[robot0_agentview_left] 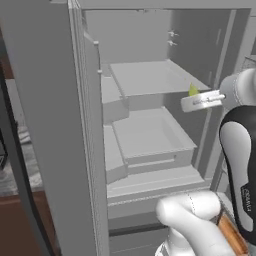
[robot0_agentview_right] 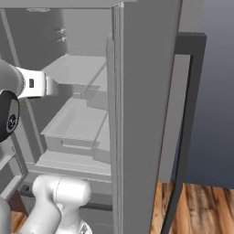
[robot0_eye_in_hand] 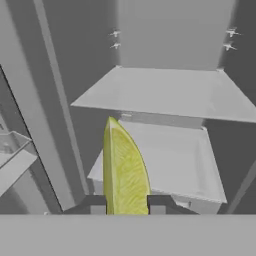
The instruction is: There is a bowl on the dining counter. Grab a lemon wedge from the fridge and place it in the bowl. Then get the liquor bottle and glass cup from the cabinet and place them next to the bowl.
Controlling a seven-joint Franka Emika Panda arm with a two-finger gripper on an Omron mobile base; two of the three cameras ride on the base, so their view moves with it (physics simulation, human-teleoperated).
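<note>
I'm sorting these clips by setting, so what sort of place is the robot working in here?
Most likely a kitchen, rendered, seen at an open fridge: grey shelves and a drawer inside, the fridge door swung wide, wood flooring beyond. The gripper holds a lemon wedge in front of the shelves.

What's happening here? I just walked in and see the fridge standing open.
The robot arm's claw is shut on a lemon wedge, holding it up in front of the open fridge. In the hand view the wedge stands upright between the two fingertips, with the fridge's grey shelf and drawer behind it. In the left base view the wedge shows as a small green tip above the claw, near the shelf's right edge. The bowl step is not yet done.
</note>
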